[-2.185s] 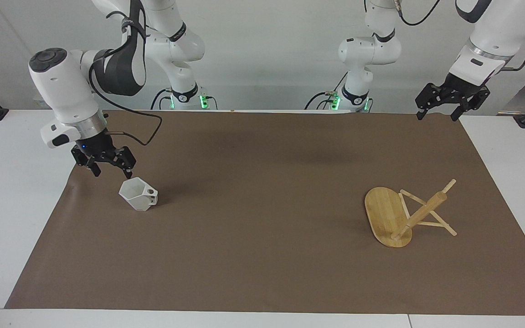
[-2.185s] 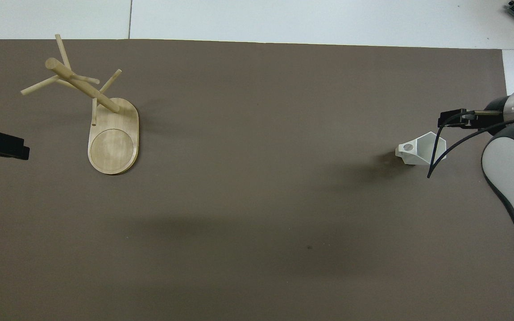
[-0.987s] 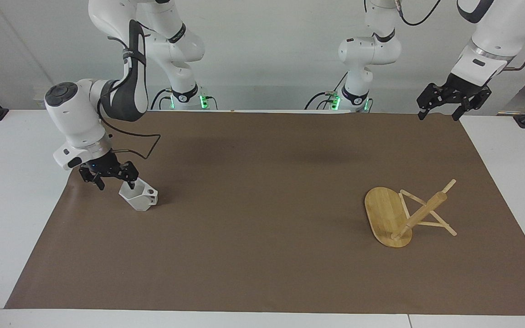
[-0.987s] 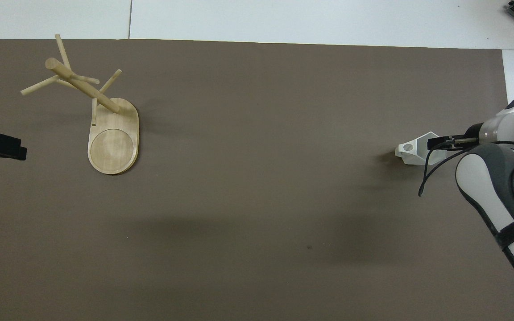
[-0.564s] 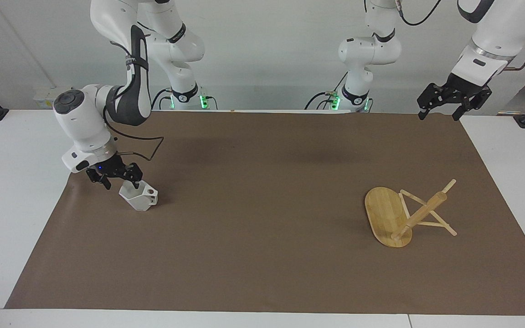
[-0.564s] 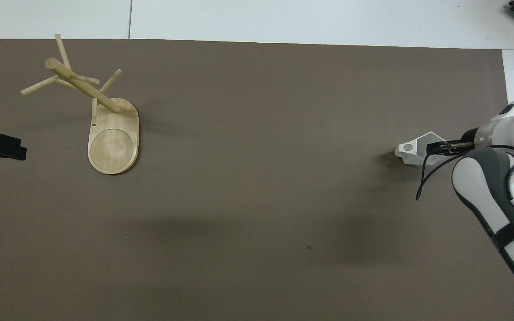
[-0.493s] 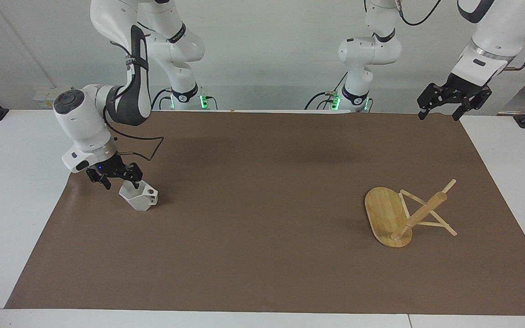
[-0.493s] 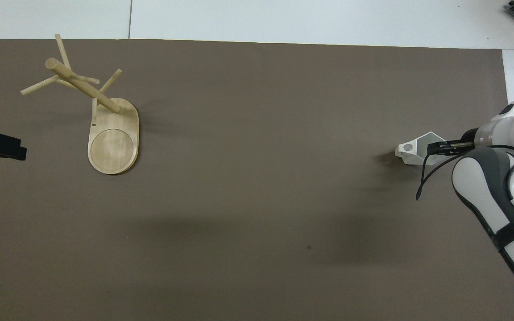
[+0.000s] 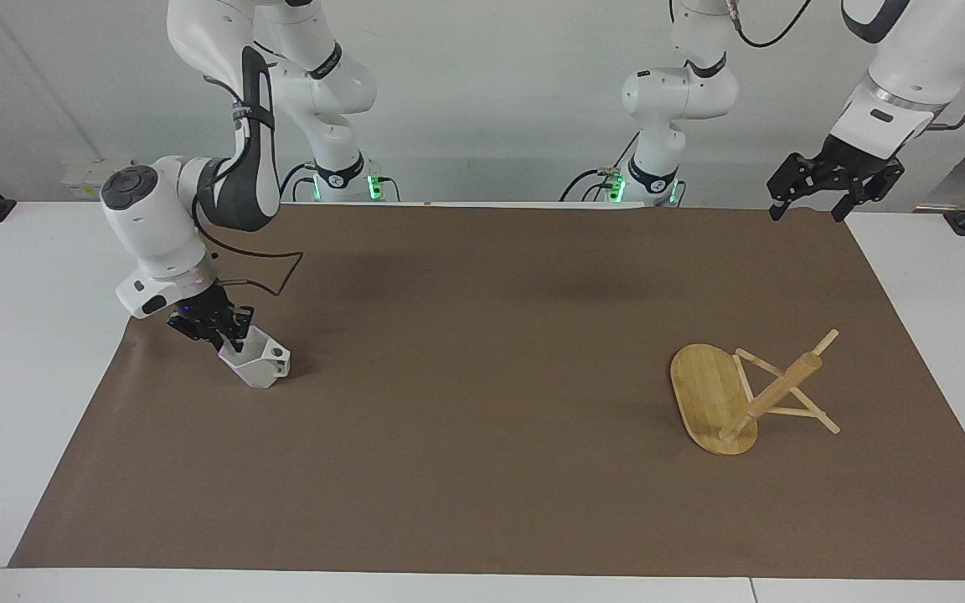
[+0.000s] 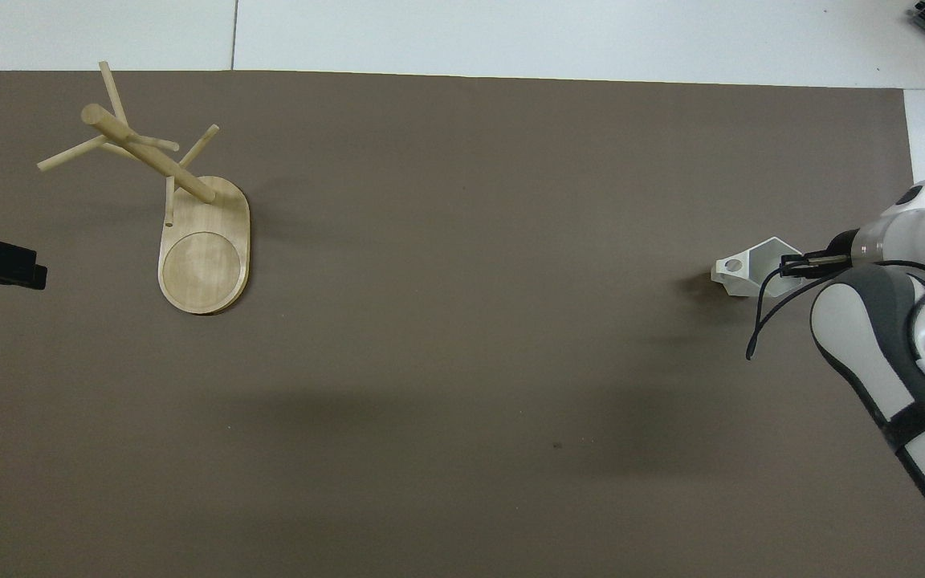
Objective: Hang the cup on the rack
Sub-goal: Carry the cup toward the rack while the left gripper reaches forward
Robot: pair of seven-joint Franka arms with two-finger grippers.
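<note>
My right end effector point(image 9: 229, 335) is closing on the cup point(image 9: 256, 363) wall at its ten o'clock; thin hold could slip. Left end effector point(image 9: 833, 180) waits open.

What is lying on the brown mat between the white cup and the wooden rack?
Nothing: between the cup and the rack the brown mat is bare, as the facing and overhead views both show.

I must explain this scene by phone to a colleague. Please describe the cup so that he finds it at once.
On the brown mat, look toward the right arm's end. The cup stands there, with the right gripper at its rim. It is small, white, with angular sides and a holed handle, unlike the wooden rack at the left arm's end.
</note>
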